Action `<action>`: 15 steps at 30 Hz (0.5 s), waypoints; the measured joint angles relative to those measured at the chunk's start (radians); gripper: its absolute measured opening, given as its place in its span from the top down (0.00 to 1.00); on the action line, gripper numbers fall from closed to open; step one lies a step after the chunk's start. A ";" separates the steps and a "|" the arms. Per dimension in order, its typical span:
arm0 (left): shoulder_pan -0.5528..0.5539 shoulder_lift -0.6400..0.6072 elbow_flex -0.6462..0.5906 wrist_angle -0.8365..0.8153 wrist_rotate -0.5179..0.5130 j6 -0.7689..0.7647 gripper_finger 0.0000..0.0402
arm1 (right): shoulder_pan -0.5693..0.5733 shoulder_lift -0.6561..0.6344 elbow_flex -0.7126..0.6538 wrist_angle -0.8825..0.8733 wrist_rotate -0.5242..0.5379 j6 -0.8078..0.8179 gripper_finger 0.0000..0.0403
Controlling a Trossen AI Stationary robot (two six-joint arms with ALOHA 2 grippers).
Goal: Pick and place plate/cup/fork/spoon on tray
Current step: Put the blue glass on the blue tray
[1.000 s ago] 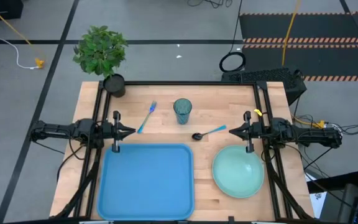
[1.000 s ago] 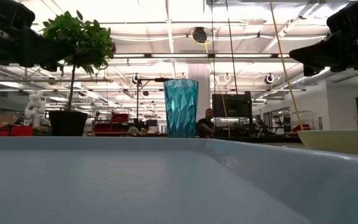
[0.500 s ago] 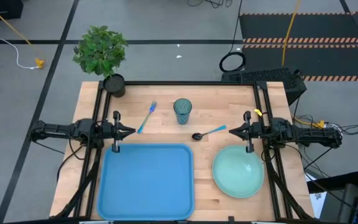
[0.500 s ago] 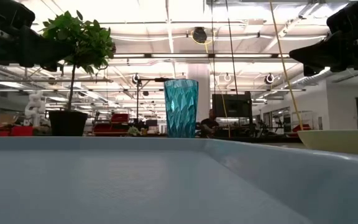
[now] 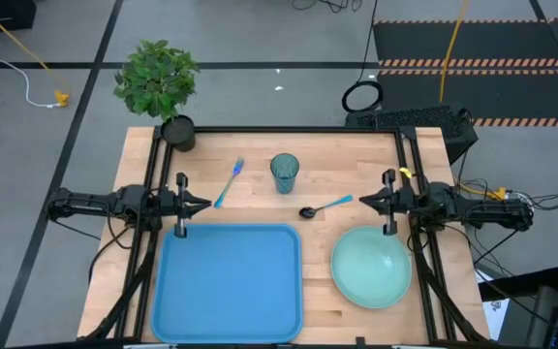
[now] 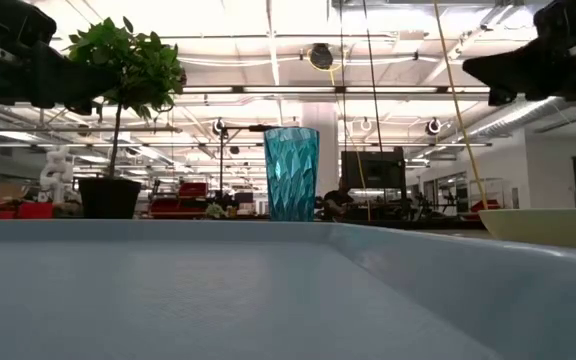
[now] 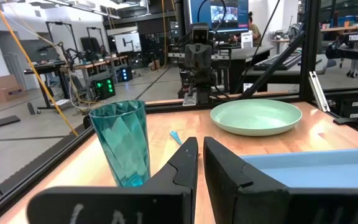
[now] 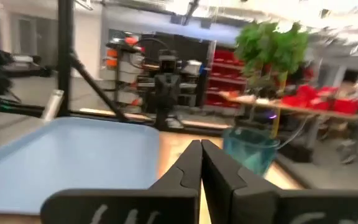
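Currently the translucent teal faceted cup (image 5: pixel 284 173) stands upright at frame centre-top; left gripper (image 5: pixel 204 205) near-closed, right gripper (image 5: pixel 365 201) closed, both empty.

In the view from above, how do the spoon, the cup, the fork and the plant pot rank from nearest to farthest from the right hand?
Ranked from the right hand, which is shut and holds nothing:
1. Spoon: just beside the fingertips, toward the table's middle.
2. Cup: farther in, toward the back edge.
3. Fork: beyond the cup, on the left arm's side.
4. Plant pot: far back-left corner.
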 joint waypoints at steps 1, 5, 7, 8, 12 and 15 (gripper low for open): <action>0.000 0.000 0.000 0.000 0.000 0.000 0.92 | 0.000 0.000 0.013 -0.002 0.029 -0.014 1.00; 0.000 0.000 0.000 0.000 0.000 0.000 0.92 | 0.000 0.020 0.125 -0.007 0.142 -0.024 1.00; 0.000 0.000 0.000 0.000 0.000 0.000 0.92 | 0.000 0.058 0.189 -0.029 0.153 -0.027 1.00; 0.000 0.000 0.000 0.000 0.000 0.000 0.92 | 0.000 0.081 0.220 -0.056 0.154 -0.021 1.00; 0.000 0.000 0.000 -0.003 0.000 0.000 0.92 | 0.000 0.197 0.382 -0.131 0.154 -0.002 1.00; 0.000 0.000 0.000 -0.003 0.000 0.000 0.92 | 0.000 0.307 0.509 -0.190 0.156 -0.001 1.00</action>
